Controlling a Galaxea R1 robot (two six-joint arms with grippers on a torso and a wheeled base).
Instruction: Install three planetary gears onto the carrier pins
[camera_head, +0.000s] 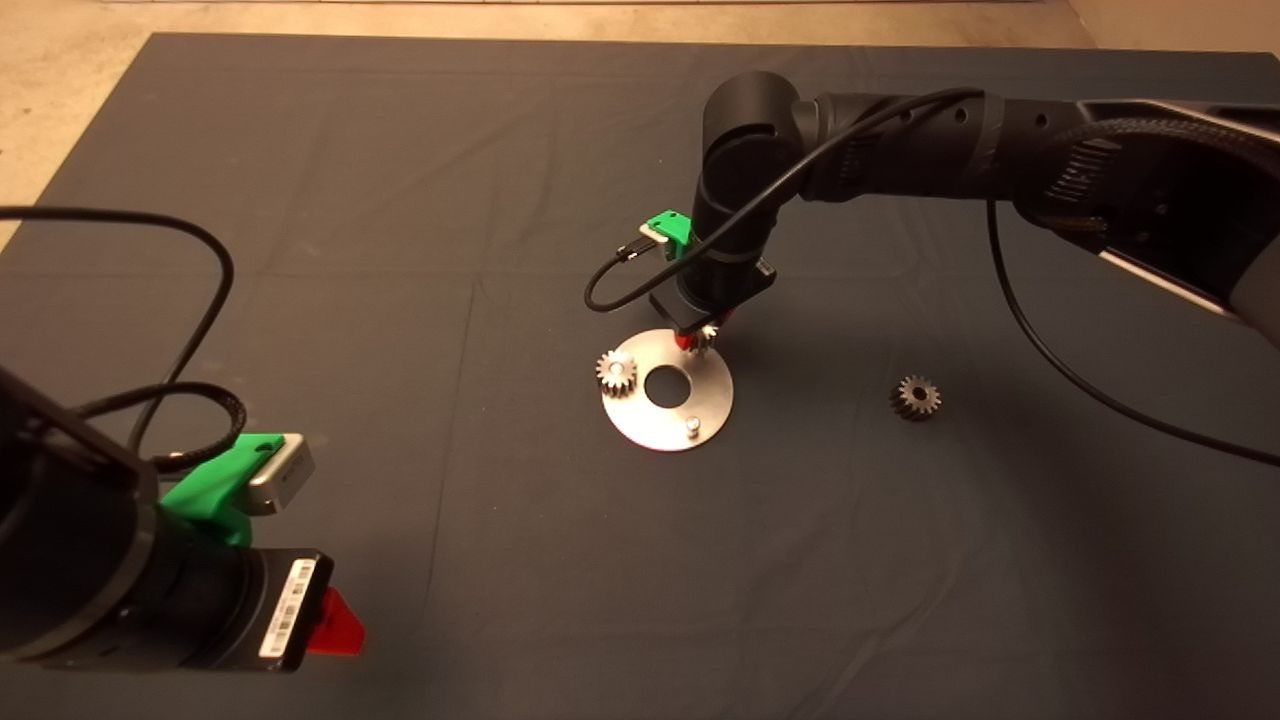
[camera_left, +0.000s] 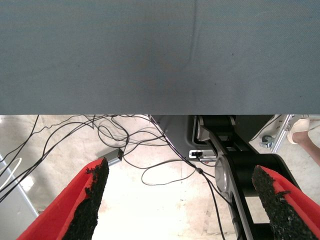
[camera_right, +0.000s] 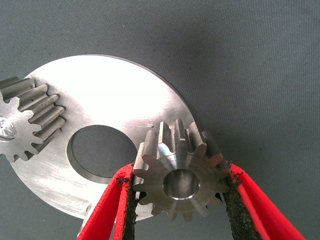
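Observation:
The shiny disc (camera_head: 668, 400) with a large centre hole lies mid-mat. One planetary gear (camera_head: 617, 372) sits on its left carrier pin. The near pin (camera_head: 692, 427) stands bare. My right gripper (camera_head: 697, 340) is shut on a second gear (camera_right: 180, 180) and holds it at the disc's far edge, over the far pin, which is hidden. I cannot tell whether the pin is in its bore. The disc (camera_right: 115, 95) and the seated gear (camera_right: 27, 120) also show in the right wrist view. A third gear (camera_head: 915, 397) lies on the mat to the right. My left gripper (camera_head: 335, 620) is parked at the lower left, open and empty.
The left wrist view looks past the mat's edge (camera_left: 150, 112) at cables (camera_left: 125, 145) on the floor and a person's shoe (camera_left: 302, 125). The right arm's cable (camera_head: 1060, 350) hangs over the mat right of the disc.

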